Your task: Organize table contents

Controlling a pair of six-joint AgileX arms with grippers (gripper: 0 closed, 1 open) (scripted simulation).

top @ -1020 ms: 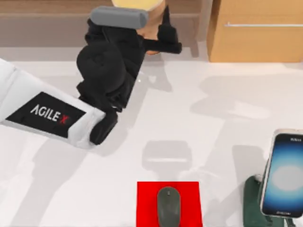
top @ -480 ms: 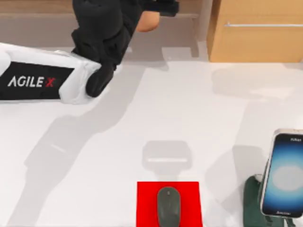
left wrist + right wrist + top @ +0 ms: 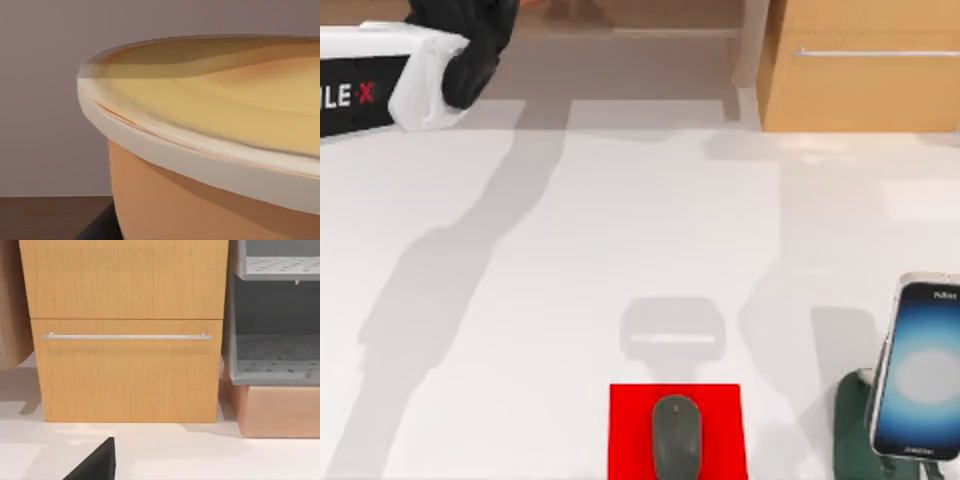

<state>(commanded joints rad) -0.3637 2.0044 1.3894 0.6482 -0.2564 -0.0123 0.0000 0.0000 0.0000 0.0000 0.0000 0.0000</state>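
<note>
Mouse [image 3: 676, 436]: lower centre of the top view, lying on the red pad [image 3: 629, 430]; likely light, smooth, rigid shell; best pinched across its narrow flanks.
Smartphone [image 3: 918, 371]: lower right of the top view, propped on the green stand [image 3: 851, 432]; judged thin, stiff, slippery and breakable; take by the long edges.
Table [image 3: 620, 230]: white, broad.
Cup [image 3: 210, 150]: close up in the left wrist view, pale rim and yellow top; probably light, rigid, thin-walled; grip the body below the rim.
Left arm [image 3: 400, 70]: upper left of the top view, raised; finger state cannot be told.
Cabinet [image 3: 125, 330]: faces the right wrist camera; right finger state cannot be told.
</note>
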